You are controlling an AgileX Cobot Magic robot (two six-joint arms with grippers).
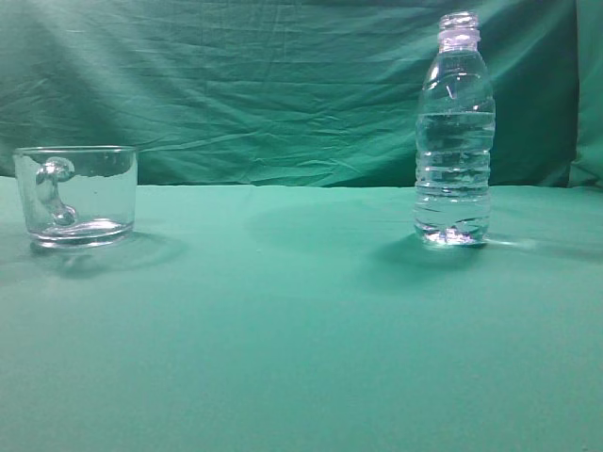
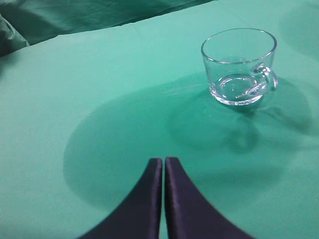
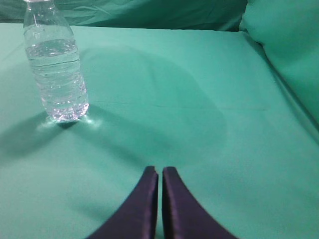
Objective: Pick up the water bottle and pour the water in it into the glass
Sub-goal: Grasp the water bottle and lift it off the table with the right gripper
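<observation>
The water bottle stands upright and uncapped on the right of the green table, with clear water up to about its shoulder. It also shows in the right wrist view at the upper left. The glass, a clear empty mug with its handle facing the camera, stands at the left. It shows in the left wrist view at the upper right. My left gripper is shut and empty, well short of the glass. My right gripper is shut and empty, well short of the bottle. Neither gripper shows in the exterior view.
A green cloth covers the table and hangs as a wrinkled backdrop behind it. A raised fold of cloth borders the table on the right in the right wrist view.
</observation>
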